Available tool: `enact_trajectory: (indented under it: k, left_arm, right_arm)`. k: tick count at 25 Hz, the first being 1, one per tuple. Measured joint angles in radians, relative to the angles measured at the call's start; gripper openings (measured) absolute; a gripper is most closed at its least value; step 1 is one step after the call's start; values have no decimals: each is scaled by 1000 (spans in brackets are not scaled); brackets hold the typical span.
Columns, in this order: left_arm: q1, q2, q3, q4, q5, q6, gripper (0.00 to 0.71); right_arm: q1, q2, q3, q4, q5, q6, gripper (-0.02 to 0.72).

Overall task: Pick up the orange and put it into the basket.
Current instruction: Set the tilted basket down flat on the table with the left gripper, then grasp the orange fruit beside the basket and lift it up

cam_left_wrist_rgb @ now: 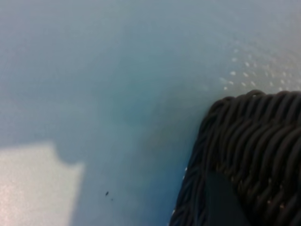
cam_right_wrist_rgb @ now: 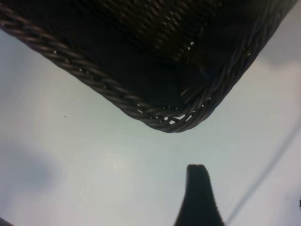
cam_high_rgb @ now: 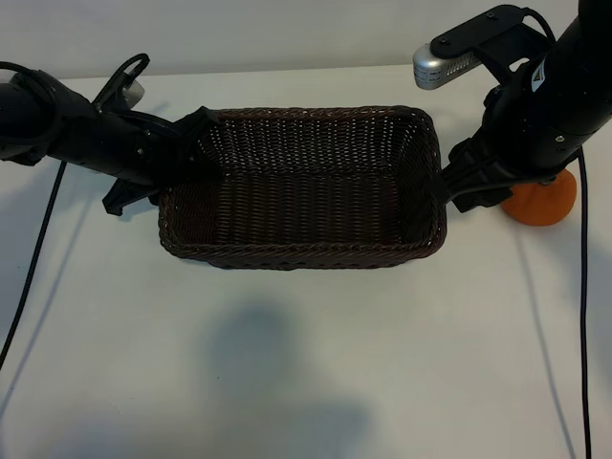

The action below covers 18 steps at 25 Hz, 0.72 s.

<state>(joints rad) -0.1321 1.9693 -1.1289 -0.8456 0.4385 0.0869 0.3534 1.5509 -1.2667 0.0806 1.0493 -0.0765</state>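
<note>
At the far right of the exterior view, the orange (cam_high_rgb: 543, 201) sits on the table (cam_high_rgb: 306, 363), partly hidden behind the right arm, at about 3 o'clock from the basket (cam_high_rgb: 304, 251) and just beside its right end. It's round, so no long axis to line up with. The right gripper (cam_high_rgb: 469, 182) hovers well above the table near the basket's right end, so the fruit is at roughly 3 o'clock from those fingers, and that arm is clearly the nearer one. The left gripper (cam_high_rgb: 167, 158) is at the basket's left end, well apart from the fruit. The basket looks empty.

Left wrist view: just a basket corner (cam_left_wrist_rgb: 249, 150) and one dark finger (cam_left_wrist_rgb: 223, 202) over it, no fruit.

Right wrist view: the basket's braided rim (cam_right_wrist_rgb: 164, 113) and one fingertip (cam_right_wrist_rgb: 197, 197) clear of it, so that gripper looks open and holding nothing. The left fingers stand partly apart; can't tell if they pinch the wicker. Only the exterior view shows the orange.
</note>
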Motion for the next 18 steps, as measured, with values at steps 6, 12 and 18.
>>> enact_trajectory:
  k: [6, 12, 18]
  left_arm:
    - [0, 0, 0, -4, 23, -1, 426]
    - [0, 0, 0, -17, 69, -5, 697]
    - [0, -38, 0, 39, 78, -17, 680]
  right_arm:
    - [0, 0, 0, 0, 6, 0, 489]
    - [0, 0, 0, 0, 20, 0, 489]
    - [0, 0, 0, 0, 20, 0, 489]
